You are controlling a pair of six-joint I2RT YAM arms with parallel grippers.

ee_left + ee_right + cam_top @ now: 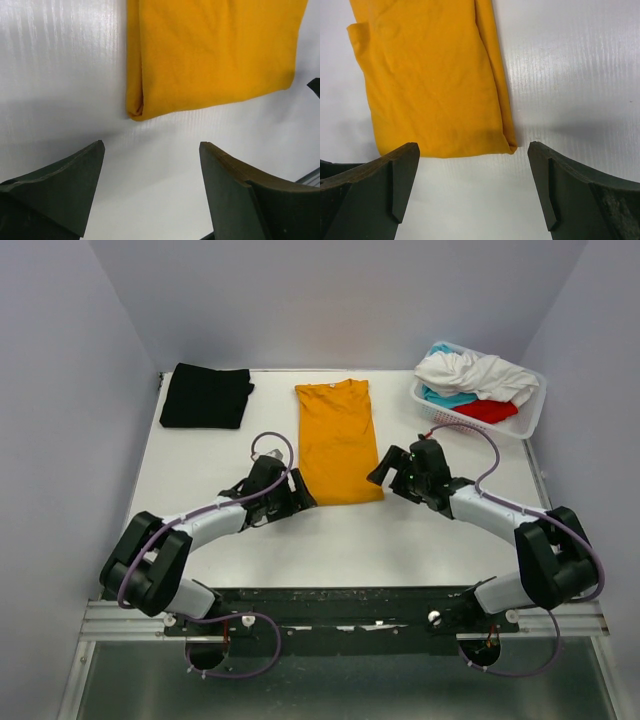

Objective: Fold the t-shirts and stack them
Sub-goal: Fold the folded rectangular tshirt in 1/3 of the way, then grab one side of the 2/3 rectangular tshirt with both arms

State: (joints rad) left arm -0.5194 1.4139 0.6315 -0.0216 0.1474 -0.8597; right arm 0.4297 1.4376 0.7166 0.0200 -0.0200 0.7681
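Observation:
A mustard-orange t-shirt (336,440) lies on the white table, folded lengthwise into a long strip, collar at the far end. My left gripper (300,496) is open and empty just off its near left corner (137,107). My right gripper (382,468) is open and empty just off its near right corner (507,142). A black t-shirt (205,396) lies folded at the back left. White (472,372), teal (447,396) and red (487,411) t-shirts are heaped in the basket.
A white lattice basket (533,415) stands at the back right corner of the table. Grey walls close in the left, back and right sides. The arm bases sit on a black rail (340,605) at the near edge.

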